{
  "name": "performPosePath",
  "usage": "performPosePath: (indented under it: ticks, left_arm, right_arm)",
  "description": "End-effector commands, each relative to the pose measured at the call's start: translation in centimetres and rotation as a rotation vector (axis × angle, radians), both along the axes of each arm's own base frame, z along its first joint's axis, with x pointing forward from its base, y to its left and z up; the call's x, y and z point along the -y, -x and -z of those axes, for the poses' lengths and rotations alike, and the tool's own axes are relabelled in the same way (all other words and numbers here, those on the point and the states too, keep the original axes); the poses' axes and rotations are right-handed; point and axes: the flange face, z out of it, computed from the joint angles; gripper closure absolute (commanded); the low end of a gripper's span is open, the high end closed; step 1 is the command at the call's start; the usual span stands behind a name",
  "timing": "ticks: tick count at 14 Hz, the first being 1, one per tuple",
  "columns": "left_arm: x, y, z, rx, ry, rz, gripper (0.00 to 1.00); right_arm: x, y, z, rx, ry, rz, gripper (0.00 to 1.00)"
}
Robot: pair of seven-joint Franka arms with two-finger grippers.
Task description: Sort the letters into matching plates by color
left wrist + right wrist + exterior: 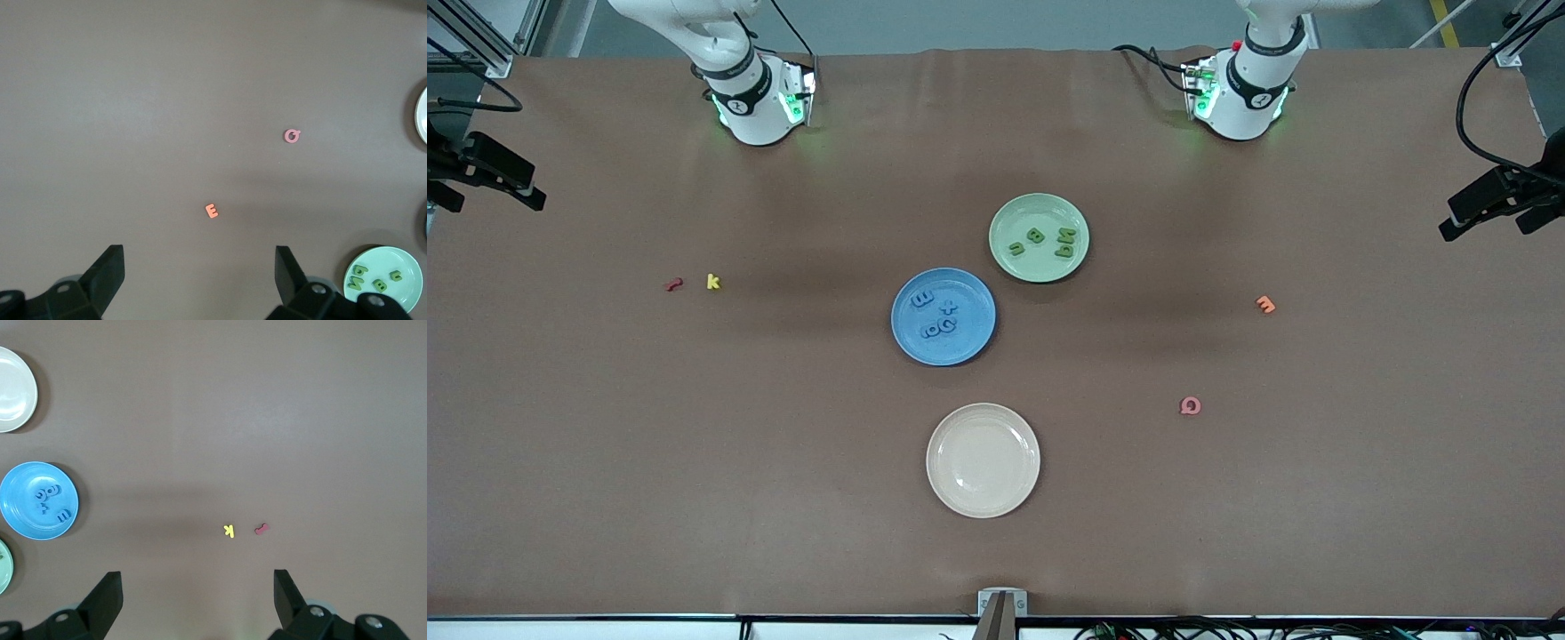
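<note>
Brown table [694, 462] carrying three plates: green plate [1009, 262], blue plate [911, 342], cream plate [951, 489]. Below left claw [200, 267]: orange letter [1264, 305], pink letter [1190, 406]. Below right claw [197, 587]: yellow letter [712, 282], red letter [673, 284].

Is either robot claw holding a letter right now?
No. The left claw and the right claw are both open and empty, up over bare table.

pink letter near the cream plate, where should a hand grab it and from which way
Probably straight down from above. The pink letter lies flat on the bare table, clear of the cream plate and the orange letter, so nothing blocks the fingers. It looks ring-shaped with a small tail; pinch across the ring's outer edges, away from the tail. The left hand, open, is closer.
</note>
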Motion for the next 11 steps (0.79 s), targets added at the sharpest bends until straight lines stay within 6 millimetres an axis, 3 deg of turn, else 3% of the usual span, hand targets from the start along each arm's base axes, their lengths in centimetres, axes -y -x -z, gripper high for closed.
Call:
performPosePath:
  ticks: [1,11]
  left_arm:
    - [1.46,0.95,-1.4,0.017,-0.021,0.054,0.01]
    - [2.0,1.2,-1.88,-0.004,-0.012,0.069,0.0]
  right_arm:
    - [0.34,0.38,-0.51,-0.002,0.025,0.001,0.0]
    - [0.35,0.56,-0.29,-0.02,0.012,0.007,0.0]
